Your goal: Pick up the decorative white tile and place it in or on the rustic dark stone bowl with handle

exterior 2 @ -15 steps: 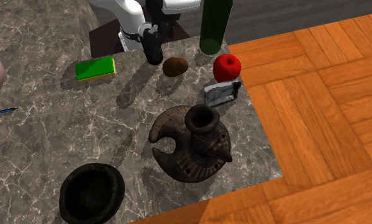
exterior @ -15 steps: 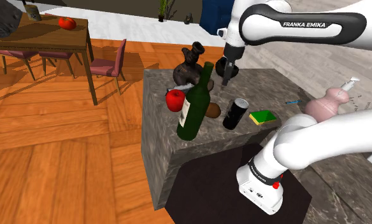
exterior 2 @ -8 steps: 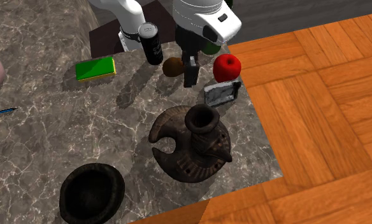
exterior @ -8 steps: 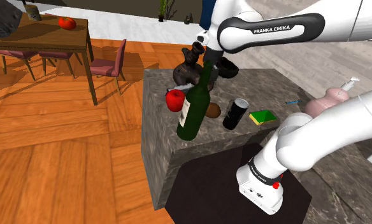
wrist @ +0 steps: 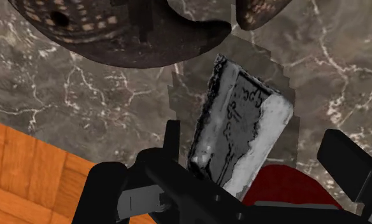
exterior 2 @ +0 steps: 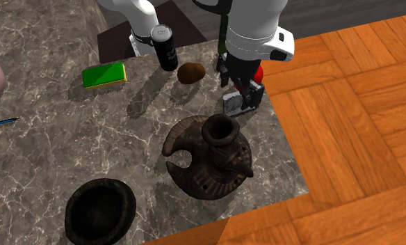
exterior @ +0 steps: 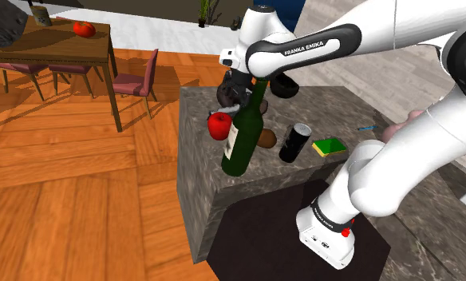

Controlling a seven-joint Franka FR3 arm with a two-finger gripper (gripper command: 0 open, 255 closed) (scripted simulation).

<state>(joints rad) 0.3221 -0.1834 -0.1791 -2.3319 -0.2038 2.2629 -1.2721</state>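
The tile [exterior 2: 238,104], a grey-white slab with a dark raised pattern, lies flat on the marble counter near its edge. My gripper [exterior 2: 240,92] hangs just over it, open. In the wrist view the tile [wrist: 242,137] lies between the two fingers [wrist: 172,137], which stand apart and do not touch it. From the shoulder view the gripper [exterior: 234,97] is low behind the green bottle's neck. A dark round stone bowl [exterior 2: 101,209] sits at the counter's far end, also the bowl [exterior: 286,85]. A dark ornate vessel [exterior 2: 210,156] with a curved handle stands between tile and bowl.
A red apple [exterior 2: 257,72] sits right beside the tile, partly behind my hand. A tall green bottle [exterior: 243,136], a black can [exterior 2: 164,47], a brown lump [exterior 2: 191,72] and a green sponge [exterior 2: 103,74] stand nearby. The counter's edge [exterior 2: 285,139] drops to a wooden floor.
My arm has swung from beside the black can across to the counter's edge and come down over the tile. The fingers stay apart. Nothing on the counter has moved.
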